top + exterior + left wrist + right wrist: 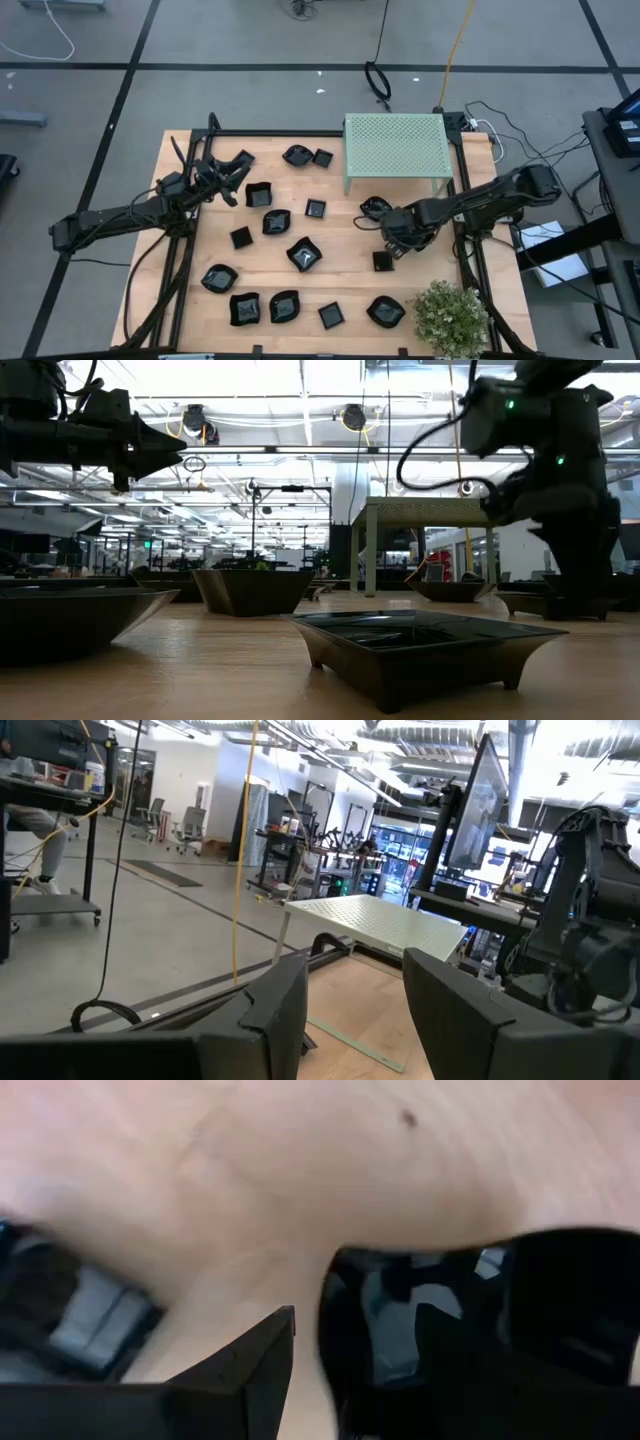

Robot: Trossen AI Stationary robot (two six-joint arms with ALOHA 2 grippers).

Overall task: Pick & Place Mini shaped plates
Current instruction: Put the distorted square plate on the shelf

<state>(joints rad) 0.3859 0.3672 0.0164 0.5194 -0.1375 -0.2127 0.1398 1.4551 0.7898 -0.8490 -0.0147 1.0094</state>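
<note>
The right gripper (392, 247), jaws wide, hangs at the rim of a glossy black wavy-edged plate (383, 261) in front of the pale green perforated box (396, 146); the left gripper (232, 172) waits open, well apart.

A pale green perforated box (396, 146) stands on the wooden table (340, 245) beside a small potted plant (452, 316).

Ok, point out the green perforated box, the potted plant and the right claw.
green perforated box (396, 144), high view, middle of its top.
potted plant (452, 316), high view, centre of the foliage.
right claw (388, 250), high view, between its fingertips.
</note>
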